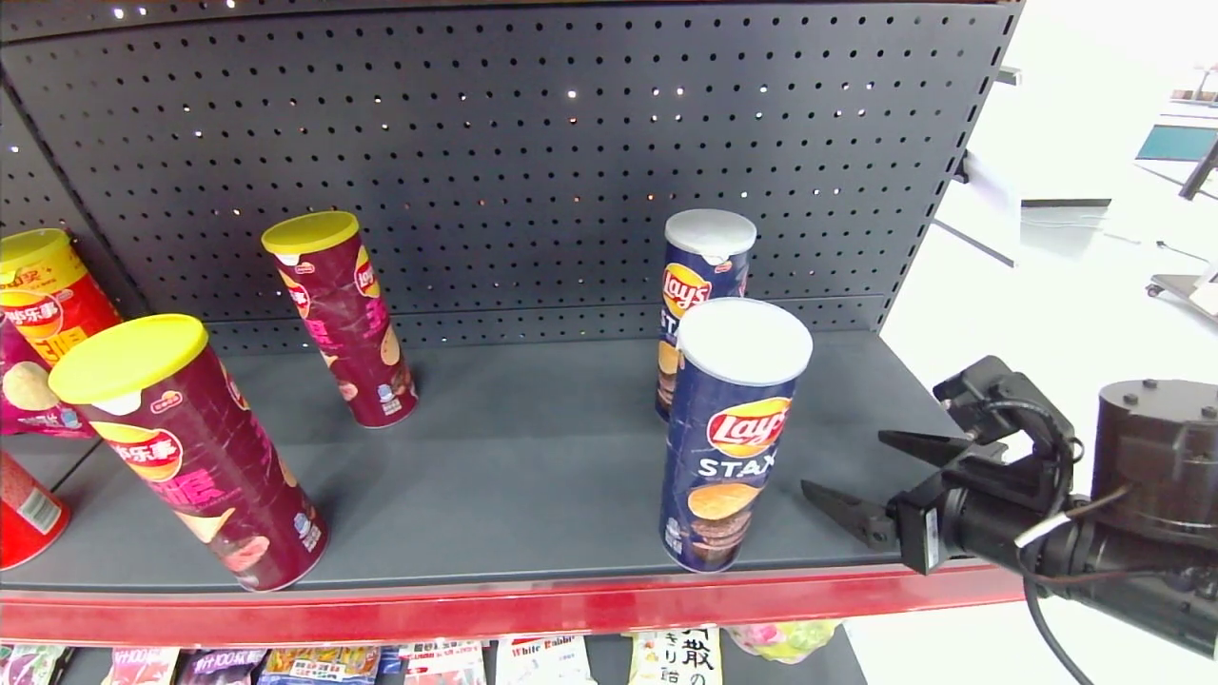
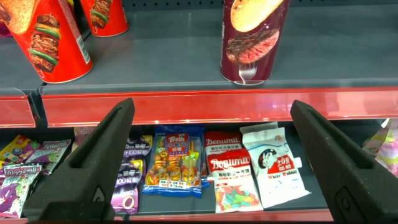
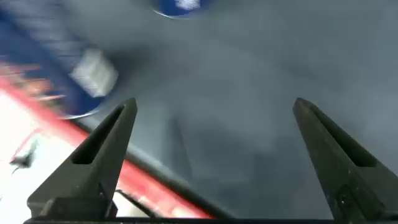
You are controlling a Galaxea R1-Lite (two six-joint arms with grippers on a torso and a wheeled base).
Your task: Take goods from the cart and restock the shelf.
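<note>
The front blue chip can (image 1: 728, 447) stood upright on the shelf (image 1: 514, 476), its long axis vertical, close behind the red front lip (image 1: 476, 609). The right gripper (image 1: 842, 461) hung level just to the can's right, its jaws spread wide and holding nothing. The tips pointed at the can's lower half but were not touching it. That arm was plainly the nearer one. The left gripper (image 2: 212, 104) sat lower, jaws also spread and empty, facing the lip and the snack packets (image 2: 177, 162) on the tier beneath.

A rear blue chip can (image 1: 699, 285) stood directly behind the front one, near the pegboard back (image 1: 476, 143). Two maroon chip cans (image 1: 347, 319) stood well to the left, leaving a broad bare stretch of shelf between the groups.

To my eye the can was already placed. A straight pull back would spare it a knock sideways.
</note>
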